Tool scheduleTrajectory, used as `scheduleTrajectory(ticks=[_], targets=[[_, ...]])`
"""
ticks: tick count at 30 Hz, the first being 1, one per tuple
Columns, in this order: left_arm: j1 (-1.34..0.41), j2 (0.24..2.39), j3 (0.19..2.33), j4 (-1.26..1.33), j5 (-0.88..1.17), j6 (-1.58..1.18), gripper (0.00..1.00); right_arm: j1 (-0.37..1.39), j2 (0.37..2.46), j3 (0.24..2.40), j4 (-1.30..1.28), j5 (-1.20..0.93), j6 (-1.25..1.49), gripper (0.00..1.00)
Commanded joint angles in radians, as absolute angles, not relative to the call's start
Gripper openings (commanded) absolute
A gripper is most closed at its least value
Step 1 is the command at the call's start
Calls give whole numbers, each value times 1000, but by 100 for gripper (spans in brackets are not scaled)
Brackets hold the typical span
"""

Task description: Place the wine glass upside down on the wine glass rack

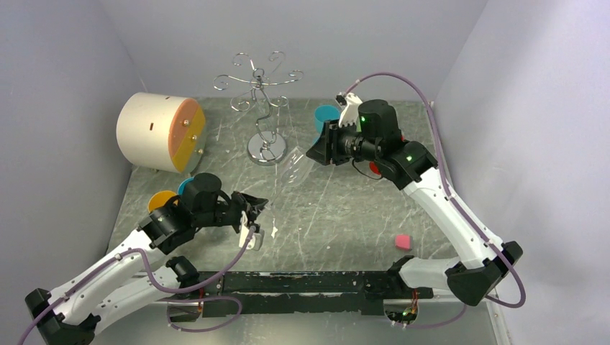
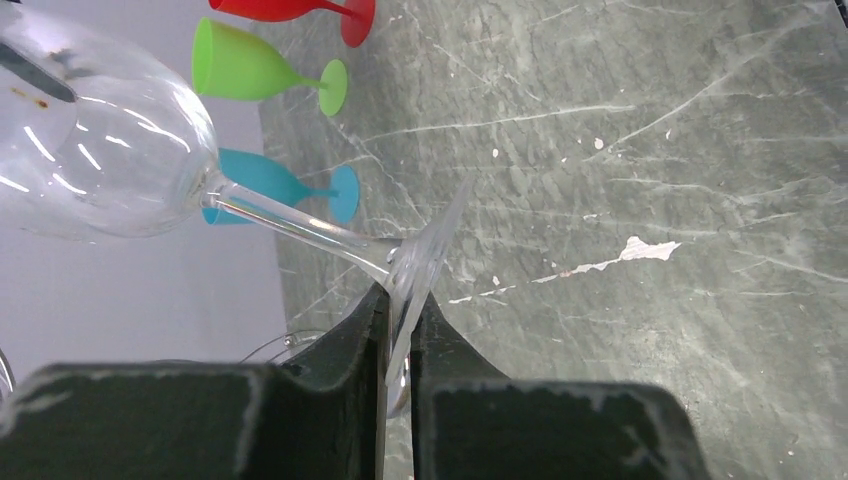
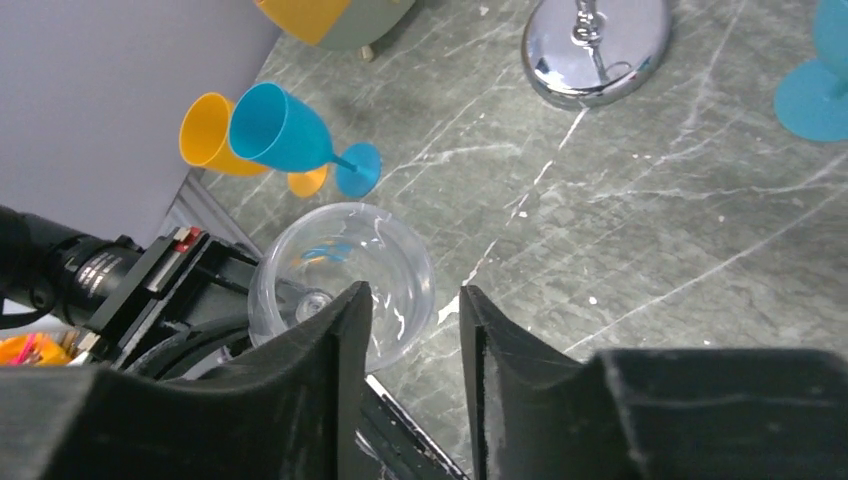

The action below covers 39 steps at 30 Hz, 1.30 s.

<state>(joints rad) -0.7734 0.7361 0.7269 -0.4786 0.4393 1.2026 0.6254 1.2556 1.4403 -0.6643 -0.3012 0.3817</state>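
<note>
Clear wine glass [image 2: 110, 150] held up in front of the wine glass rack [image 1: 260, 100], not yet hung.

The left gripper [image 2: 400, 300] is pressed together on the glass's flat foot, which sits edge-on between its fingers. It appears to carry the glass off the table [image 1: 345, 215], with the stem slanting toward the rack. The bowl lies just in front of the rack's chrome base, its mouth facing the right gripper [image 3: 415, 295]. That gripper's jaws stand spread at the rim with a clear gap and pinch nothing, as far as I can tell. The rack's curled arms are all bare. By my judgement the pick-up is done. What remains is turning the glass bowl-down, raising it to the rack's top, sliding the stem into a loop so the foot catches, and letting go.
</note>
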Motion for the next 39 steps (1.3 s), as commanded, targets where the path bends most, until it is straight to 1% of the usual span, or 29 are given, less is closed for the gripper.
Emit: scheduleTrajectory(ticks=[1, 8, 11, 17, 23, 27, 31, 34, 39], targets=[[-761, 717, 747, -382, 396, 1137, 7, 636, 1202, 1385, -656, -255, 395, 46], [-760, 643, 702, -248, 373, 1062, 7, 637, 1160, 1356, -644, -83, 394, 68], [-760, 641, 724, -255, 363, 1020, 7, 637, 1125, 1337, -614, -48, 379, 72], [-760, 603, 723, -224, 396, 921, 7, 637, 1017, 1233, -463, -109, 350, 76], [-761, 521, 702, -68, 414, 720, 7, 639, 949, 1133, -315, -145, 329, 77], [-760, 495, 719, -26, 375, 575, 7, 641, 980, 1147, -291, -280, 285, 76], [-761, 487, 758, -31, 277, 417, 7, 649, 929, 1071, -129, -352, 324, 74], [-761, 488, 799, -71, 204, 277, 7, 658, 894, 1019, 22, -417, 374, 69], [-761, 472, 847, -124, 203, 127, 7, 713, 922, 1010, 126, -455, 420, 55]])
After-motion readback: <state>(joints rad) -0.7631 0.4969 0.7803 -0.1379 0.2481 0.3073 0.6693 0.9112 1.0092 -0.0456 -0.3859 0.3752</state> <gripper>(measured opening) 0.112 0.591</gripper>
